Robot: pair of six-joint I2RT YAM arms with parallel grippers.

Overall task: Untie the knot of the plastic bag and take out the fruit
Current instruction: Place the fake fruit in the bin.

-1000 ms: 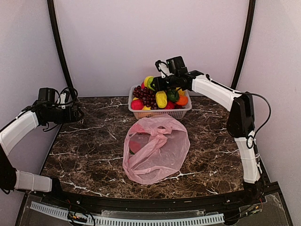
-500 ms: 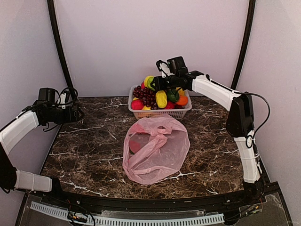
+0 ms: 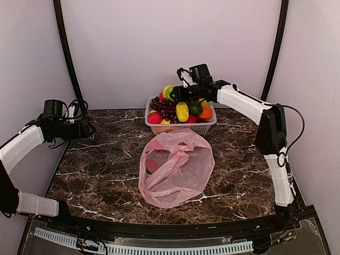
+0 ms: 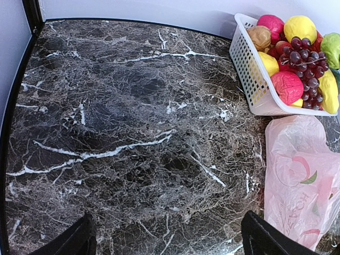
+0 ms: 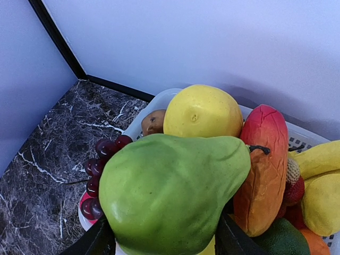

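Observation:
The pink plastic bag (image 3: 178,170) lies flat on the marble table in front of the basket, its handle loops loose; no knot shows. It also shows at the right edge of the left wrist view (image 4: 303,180). My right gripper (image 3: 175,94) is opening at a green pear (image 5: 170,186) just above the white basket (image 3: 183,127). The basket holds fruit: purple grapes (image 3: 166,109), a yellow one (image 3: 182,111), an orange one (image 3: 205,113) and a red one (image 3: 154,118). My left gripper (image 3: 89,127) is open and empty at the far left, above the table (image 4: 164,244).
The basket stands at the back middle against the wall, and its rim shows in the left wrist view (image 4: 249,74). Black frame posts stand at the back corners (image 3: 66,53). Dark marble table (image 3: 95,170) lies left of the bag.

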